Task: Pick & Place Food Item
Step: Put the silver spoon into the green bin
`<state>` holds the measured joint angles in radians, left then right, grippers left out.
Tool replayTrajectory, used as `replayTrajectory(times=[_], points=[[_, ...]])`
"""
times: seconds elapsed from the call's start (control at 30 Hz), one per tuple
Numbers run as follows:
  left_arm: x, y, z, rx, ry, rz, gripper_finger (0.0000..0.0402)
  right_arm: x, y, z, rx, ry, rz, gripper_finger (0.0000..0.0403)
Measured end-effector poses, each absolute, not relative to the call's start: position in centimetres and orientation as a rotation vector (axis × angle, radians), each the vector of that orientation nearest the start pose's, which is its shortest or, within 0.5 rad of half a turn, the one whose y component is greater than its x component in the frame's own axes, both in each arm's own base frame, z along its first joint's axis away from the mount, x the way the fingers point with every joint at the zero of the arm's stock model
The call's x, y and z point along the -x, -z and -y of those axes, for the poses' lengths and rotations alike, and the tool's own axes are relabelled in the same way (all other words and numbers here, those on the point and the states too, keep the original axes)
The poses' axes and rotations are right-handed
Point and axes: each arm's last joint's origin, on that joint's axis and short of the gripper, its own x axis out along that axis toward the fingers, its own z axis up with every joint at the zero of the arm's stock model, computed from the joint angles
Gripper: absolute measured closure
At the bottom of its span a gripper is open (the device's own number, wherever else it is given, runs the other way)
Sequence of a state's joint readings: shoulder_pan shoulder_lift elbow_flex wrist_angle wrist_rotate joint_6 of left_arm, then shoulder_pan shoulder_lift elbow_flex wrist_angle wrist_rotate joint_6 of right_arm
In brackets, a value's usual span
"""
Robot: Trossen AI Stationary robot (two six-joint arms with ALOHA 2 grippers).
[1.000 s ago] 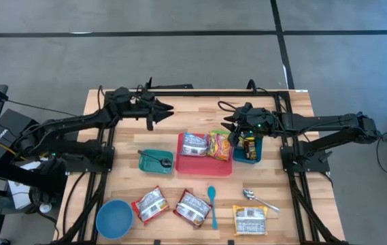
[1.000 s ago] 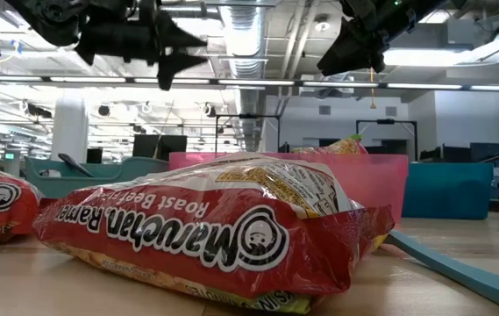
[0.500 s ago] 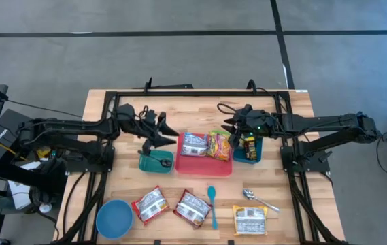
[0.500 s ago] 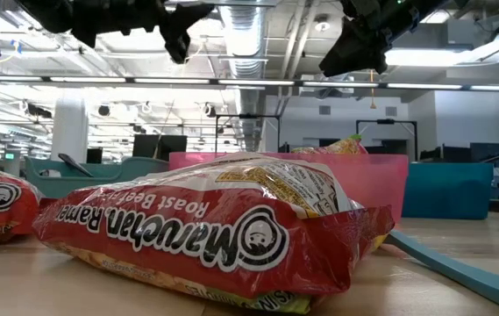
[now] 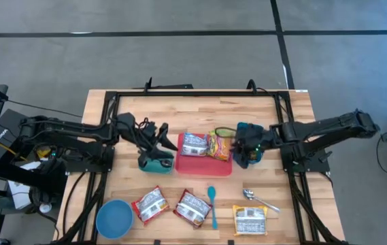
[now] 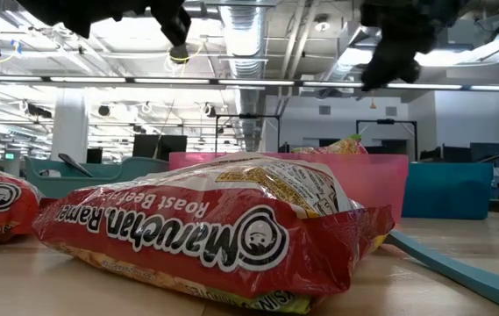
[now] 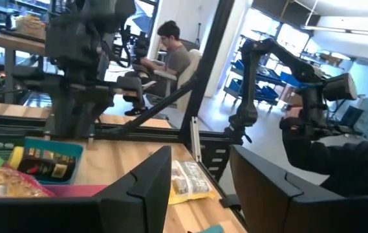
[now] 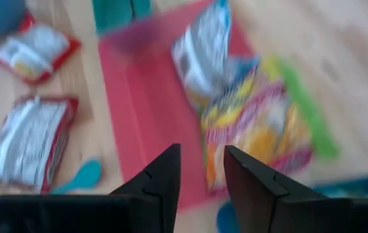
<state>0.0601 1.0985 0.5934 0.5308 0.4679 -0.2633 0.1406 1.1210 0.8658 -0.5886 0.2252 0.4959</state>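
Note:
A pink tray (image 5: 205, 163) at the table's middle holds a blue-and-white packet (image 5: 194, 143) and a yellow snack packet (image 5: 219, 145), both lying flat. My left gripper (image 5: 165, 139) hovers open above a small teal tray (image 5: 154, 162), pointing level toward the pink tray; nothing is between its fingers (image 7: 200, 155). My right gripper (image 5: 236, 144) hovers open, tipped downward, over the pink tray's right edge beside a blue bin (image 5: 249, 156). In its wrist view its fingers (image 8: 202, 155) frame the pink tray (image 8: 141, 103) and the yellow packet (image 8: 261, 129).
Three ramen packets (image 5: 149, 204) (image 5: 193, 207) (image 5: 249, 219) lie near the front edge, with a blue bowl (image 5: 113, 219), a teal spoon (image 5: 212, 204) and a metal spoon (image 5: 258, 199). The blue bin holds small items. A person (image 7: 171, 52) sits in the room beyond.
My left gripper has swung from near the table's far edge toward the middle and now stands over the teal tray. My right gripper has shifted a little toward the near edge and tipped downward over the pink tray's right edge. Nothing on the table has moved.

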Motion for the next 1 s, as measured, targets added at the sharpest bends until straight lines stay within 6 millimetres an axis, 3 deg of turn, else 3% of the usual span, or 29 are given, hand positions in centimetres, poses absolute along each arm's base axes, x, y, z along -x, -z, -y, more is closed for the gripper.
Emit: replayTrajectory(times=[0.47, 0.77, 1.0], points=[[-23.7, -27.4, 0.1, 0.251, 0.418, -0.04, 0.0247, -19.4, -24.4, -6.6, -0.452, 0.228, -1.017, 0.029], [-23.7, -27.3, 0.1, 0.253, 0.417, -0.048, 0.0247, -19.0, -23.8, -8.2, -0.478, 0.229, -1.065, 0.029], [-23.7, -27.2, 0.1, 0.255, 0.415, -0.055, 0.0247, -19.6, -21.3, -9.9, -0.412, 0.263, -1.201, 0.029]])
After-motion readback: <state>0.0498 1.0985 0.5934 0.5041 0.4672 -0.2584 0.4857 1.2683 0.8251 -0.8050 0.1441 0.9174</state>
